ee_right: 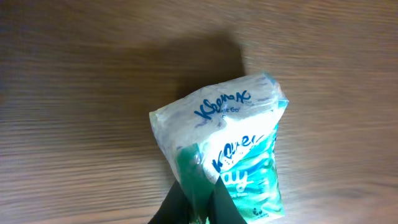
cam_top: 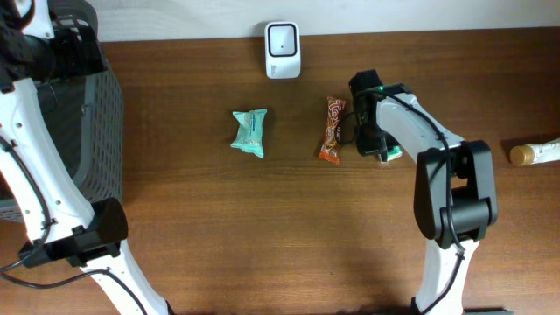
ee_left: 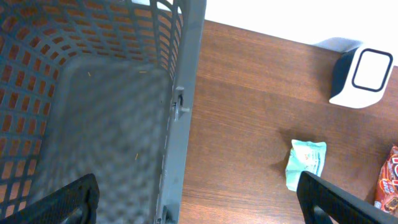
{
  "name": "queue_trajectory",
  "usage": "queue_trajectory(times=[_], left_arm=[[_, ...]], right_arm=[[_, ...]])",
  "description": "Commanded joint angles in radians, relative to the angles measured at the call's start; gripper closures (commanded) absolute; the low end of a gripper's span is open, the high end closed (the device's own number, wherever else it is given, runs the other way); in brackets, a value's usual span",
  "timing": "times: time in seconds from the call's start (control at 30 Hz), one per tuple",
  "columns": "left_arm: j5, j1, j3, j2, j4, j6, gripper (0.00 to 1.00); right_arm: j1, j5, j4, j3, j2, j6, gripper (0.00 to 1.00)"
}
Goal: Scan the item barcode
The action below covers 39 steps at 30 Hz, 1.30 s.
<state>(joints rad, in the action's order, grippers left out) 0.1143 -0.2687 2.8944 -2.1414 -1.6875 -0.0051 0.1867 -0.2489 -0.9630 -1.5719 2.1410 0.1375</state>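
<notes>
Overhead. Barcode scanner (cam_top: 282, 50) stands at top centre of the desk (cam_top: 262, 227), window facing the open wood. Teal packet (cam_top: 249, 131) and snack bar (cam_top: 330, 129) lie mid-frame, apart, presumably awaiting their turn. Right arm (cam_top: 411, 122) reaches down just right of the snack bar, head low over a Kleenex tissue pack (cam_top: 391, 156); only a corner of the pack shows. Bottle (cam_top: 534, 153) at the right edge. Left arm (cam_top: 35, 44) parks over the basket (cam_top: 87, 114) at upper left, out of the way.

Left wrist. Left fingers (ee_left: 71, 199) spread wide, holding nothing, above the basket; scanner at upper right.

Right wrist. Pack fills mid-frame, tilted up off the wood. Right fingers (ee_right: 174, 208) press together at the bottom edge, pinching the green end of its wrapper. Probably a grip for shifting the pack across the desk. Barcode not visible; the pack may need turning.
</notes>
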Motion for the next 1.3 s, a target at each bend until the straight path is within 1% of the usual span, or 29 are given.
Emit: queue_trajectory(times=[0.0,0.13,0.17,0.27,0.33,0.43,0.57,0.63,0.67,0.7,0.73,0.77,0.83,0.87,0.9,0.93,1.0,1.07,1.13,1.2,1.27], left_arm=[[-0.007,-0.003,-0.001,0.029,0.0,-0.006,0.01],[-0.007,-0.003,-0.001,0.029,0.0,-0.006,0.01],[-0.007,-0.003,-0.001,0.029,0.0,-0.006,0.01],[-0.007,-0.003,-0.001,0.029,0.0,-0.006,0.01],[-0.007,-0.003,-0.001,0.029,0.0,-0.006,0.01],[-0.007,-0.003,-0.001,0.029,0.0,-0.006,0.01],[-0.007,-0.003,-0.001,0.029,0.0,-0.006,0.01],[-0.007,-0.003,-0.001,0.029,0.0,-0.006,0.01],[-0.007,-0.003,-0.001,0.029,0.0,-0.006,0.01],[-0.007,-0.003,-0.001,0.029,0.0,-0.006,0.01],[-0.007,-0.003,-0.001,0.029,0.0,-0.006,0.01],[-0.006,-0.003,-0.001,0.029,0.0,-0.006,0.01],[-0.007,-0.003,-0.001,0.029,0.0,-0.006,0.01],[-0.007,-0.003,-0.001,0.029,0.0,-0.006,0.01],[-0.007,-0.003,-0.001,0.029,0.0,-0.006,0.01],[-0.007,-0.003,-0.001,0.029,0.0,-0.006,0.01],[-0.007,-0.003,-0.001,0.029,0.0,-0.006,0.01],[-0.007,-0.003,-0.001,0.029,0.0,-0.006,0.01],[-0.007,-0.003,-0.001,0.029,0.0,-0.006,0.01],[-0.007,-0.003,-0.001,0.029,0.0,-0.006,0.01],[-0.007,-0.003,-0.001,0.029,0.0,-0.006,0.01]], right_arm=[[0.008,0.52,0.03,-0.047,0.012,0.039,0.96],[-0.008,0.909,0.011,-0.124,0.012,-0.037,0.96],[-0.019,0.969,0.006,-0.124,0.012,-0.062,0.96],[-0.045,1.098,-0.047,-0.122,0.012,-0.183,0.96],[-0.068,1.139,-0.082,-0.12,0.012,-0.239,0.96],[-0.108,1.157,-0.085,-0.087,0.012,-0.239,0.96],[-0.182,1.172,0.001,0.064,0.012,-0.238,0.96],[-0.238,1.158,0.021,0.107,0.012,-0.238,0.96],[-0.275,1.09,0.013,0.109,0.012,-0.238,0.92],[-0.304,1.05,0.002,0.109,0.012,-0.238,0.84],[-0.333,1.02,-0.01,0.109,0.012,-0.238,0.82],[-0.362,0.99,-0.018,0.108,0.012,-0.238,0.77],[-0.407,0.931,-0.037,0.1,0.012,-0.238,0.6],[-0.425,0.896,-0.057,0.087,0.012,-0.238,0.56],[-0.438,0.862,-0.081,0.069,0.012,-0.238,0.55],[-0.448,0.812,-0.117,0.041,0.012,-0.238,0.51],[-0.452,0.759,-0.2,-0.034,0.012,-0.238,0.48],[-0.441,0.761,-0.305,-0.128,0.012,-0.238,0.46],[-0.397,0.76,-0.377,-0.184,0.012,-0.239,0.43],[-0.355,0.755,-0.364,-0.172,0.012,-0.264,0.43],[-0.311,0.702,-0.325,-0.141,0.012,-0.246,0.43]])
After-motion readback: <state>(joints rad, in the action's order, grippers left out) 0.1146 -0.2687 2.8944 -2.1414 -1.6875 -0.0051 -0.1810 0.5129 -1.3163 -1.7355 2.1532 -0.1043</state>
